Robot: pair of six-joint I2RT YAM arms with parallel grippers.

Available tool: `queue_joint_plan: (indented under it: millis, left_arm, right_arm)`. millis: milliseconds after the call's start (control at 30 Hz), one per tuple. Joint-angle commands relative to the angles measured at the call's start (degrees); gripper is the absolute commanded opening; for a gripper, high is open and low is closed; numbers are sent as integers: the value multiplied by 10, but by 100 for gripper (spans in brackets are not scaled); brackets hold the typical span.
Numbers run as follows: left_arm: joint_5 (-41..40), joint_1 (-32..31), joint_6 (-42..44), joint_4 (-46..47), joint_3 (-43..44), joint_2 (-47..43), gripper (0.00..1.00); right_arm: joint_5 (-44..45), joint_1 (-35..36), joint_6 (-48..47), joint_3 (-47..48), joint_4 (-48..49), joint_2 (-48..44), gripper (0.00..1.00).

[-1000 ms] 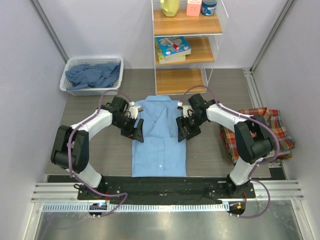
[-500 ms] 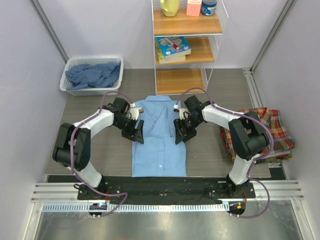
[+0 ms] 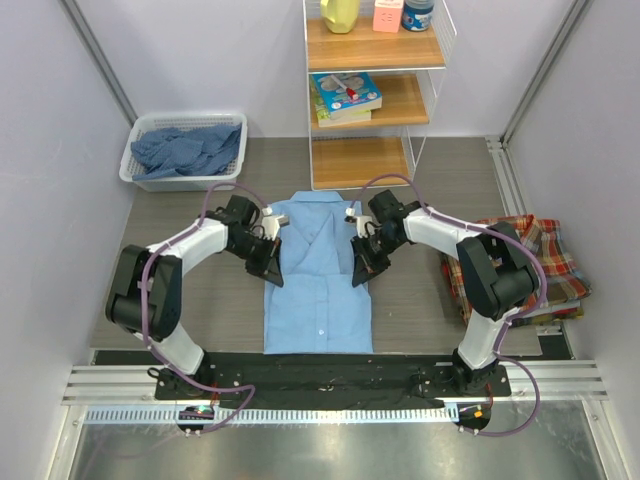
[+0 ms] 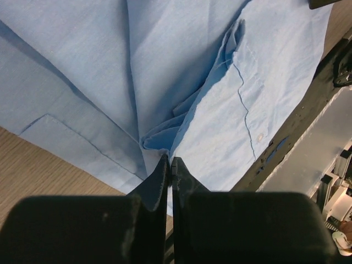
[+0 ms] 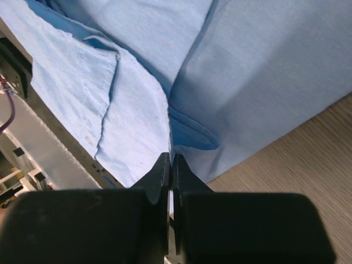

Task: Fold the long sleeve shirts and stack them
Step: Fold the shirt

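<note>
Lying flat on the surface [image 3: 410,310] with its collar at the far end, the light blue shirt [image 3: 318,300] is pinched at both side edges, the left tool [image 3: 272,270] and right tool [image 3: 362,272] each closed tight on a fold of its cloth. Plaid shirts [image 3: 520,265] sit well to its right. Darker blue shirts [image 3: 185,150] fill a basket [image 3: 180,183] beyond its left shoulder.

Both arms reach forward and inward, left hand [image 3: 272,270] and right hand [image 3: 361,272] lowered, each pinched closed

Right end effector [image 3: 361,270] drawn inward, onto light blue shirt [image 3: 320,305] edge
</note>
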Motion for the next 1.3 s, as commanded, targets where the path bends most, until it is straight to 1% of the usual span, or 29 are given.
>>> queue_joint_plan:
  millis: [0, 133, 200, 300, 400, 500, 567, 700, 867, 1000, 1100, 1167, 1200, 1233, 1267]
  left_arm:
    - [28, -1, 9, -31, 7, -47, 0]
    - [6, 1, 9, -56, 7, -83, 0]
    - [-11, 6, 9, -62, 6, -99, 0]
    - [-35, 13, 13, -68, 9, -102, 0]
    - [-51, 13, 12, -57, 17, -76, 0]
    - [-64, 12, 16, -55, 33, -11, 0]
    - [-64, 12, 18, -53, 46, 32, 4]
    - [-85, 13, 8, -31, 54, 66, 8]
    - [-147, 13, -5, -9, 77, 95, 8]
    - [-160, 16, -13, 4, 104, 126, 8]
    - [-162, 18, -12, 4, 124, 144, 8]
    - [-156, 19, -9, 6, 129, 147, 11]
    - [-148, 23, -6, 5, 130, 146, 14]
    - [-136, 27, 8, 4, 130, 133, 22]
    - [-124, 33, 17, 5, 126, 118, 27]
  right_arm:
    - [-49, 9, -19, 13, 18, -40, 1]
    - [-77, 11, -26, 8, 38, -57, 1]
    - [-86, 10, -46, 7, 50, -63, 1]
    - [-74, 9, -71, 3, 59, -65, 1]
    - [-50, 2, -85, -14, 75, -45, 1]
    - [-28, -9, -94, -22, 95, -8, 1]
    - [-11, -11, -98, -18, 101, 17, 1]
    - [18, -12, -94, -17, 109, 41, 1]
    - [67, -15, -91, -9, 136, 66, 2]
    - [87, -19, -84, 10, 151, 98, 2]
    - [103, -25, -85, 27, 160, 105, 3]
    - [108, -34, -85, 46, 160, 108, 4]
    - [105, -37, -86, 54, 154, 108, 7]
    - [101, -40, -92, 71, 127, 104, 13]
    - [96, -40, -92, 78, 111, 97, 16]
